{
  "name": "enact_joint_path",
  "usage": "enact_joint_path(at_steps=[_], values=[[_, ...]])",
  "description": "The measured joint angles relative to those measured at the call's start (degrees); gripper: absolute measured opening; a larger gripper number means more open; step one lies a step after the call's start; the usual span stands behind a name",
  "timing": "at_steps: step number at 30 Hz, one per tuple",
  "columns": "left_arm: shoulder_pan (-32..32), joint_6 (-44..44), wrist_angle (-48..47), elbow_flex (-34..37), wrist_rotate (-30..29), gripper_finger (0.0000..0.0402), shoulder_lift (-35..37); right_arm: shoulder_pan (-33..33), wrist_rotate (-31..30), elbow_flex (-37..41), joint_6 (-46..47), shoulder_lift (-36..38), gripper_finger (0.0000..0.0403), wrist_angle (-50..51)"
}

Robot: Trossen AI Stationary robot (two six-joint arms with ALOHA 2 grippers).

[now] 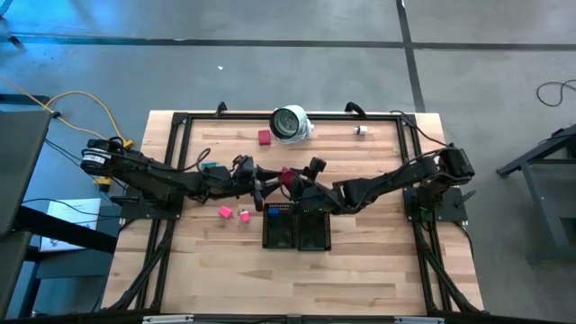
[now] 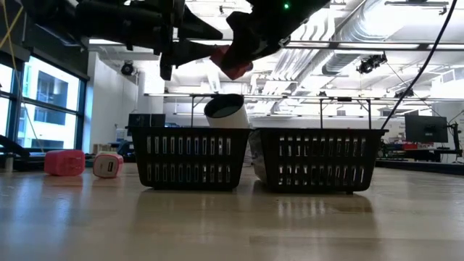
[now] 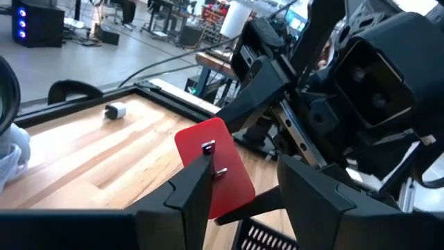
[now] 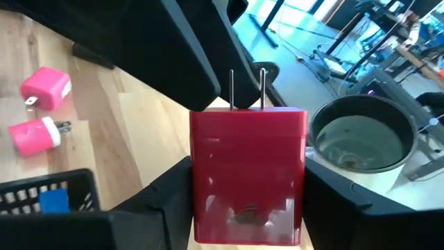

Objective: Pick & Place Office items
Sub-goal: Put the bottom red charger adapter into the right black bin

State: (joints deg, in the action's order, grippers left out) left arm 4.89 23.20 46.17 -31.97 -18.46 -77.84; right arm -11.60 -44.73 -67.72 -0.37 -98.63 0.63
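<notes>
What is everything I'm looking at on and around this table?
Red charger: one, red, held in the air between both grippers, above the trays.
Pink chargers: two, pink, on the wood left of the trays.
Red piece: one, red, far side, beside the round object.
White piece: one, white, far right.
Blue piece: one, blue, inside the left tray.
Mesh trays: two, black, side by side at centre.
Round object: one, white-and-grey, far edge.
Table: one, light wood.
Left gripper: at the red charger.
Right gripper: shut on the red charger.

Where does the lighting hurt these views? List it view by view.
Low view: bright windows and ceiling lights behind turn the black trays and arms into silhouettes; the table mirrors the trays. High view: even light, soft shadows under the arms. Right wrist view: the red charger shows a glossy sheen.
</notes>
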Motion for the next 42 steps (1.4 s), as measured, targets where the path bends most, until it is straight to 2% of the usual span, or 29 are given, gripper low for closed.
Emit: enact_joint_path(at_steps=[6, 16, 30, 42], values=[[0.0, 0.63, -0.97, 0.0, -0.37, 0.0159, 0.01, 0.0, -0.14, -0.02, 0.03, 0.0, 0.0198, -0.19], [0.0, 0.75, -4.05, -0.04, -5.8, 0.0159, 0.0, 0.02, -1.59, -0.15, -1.03, 0.0, 0.0198, -1.53], [0.0, 0.46, -5.66, -1.39, -6.7, 0.0159, -0.11, -0.31, -1.23, -0.35, -2.52, 0.04, 0.0198, -4.11], [-0.05, 1.29, -1.17, -1.45, -4.42, 0.0159, -0.26, -0.46, 0.17, -0.37, -2.49, 0.02, 0.0198, -5.1]])
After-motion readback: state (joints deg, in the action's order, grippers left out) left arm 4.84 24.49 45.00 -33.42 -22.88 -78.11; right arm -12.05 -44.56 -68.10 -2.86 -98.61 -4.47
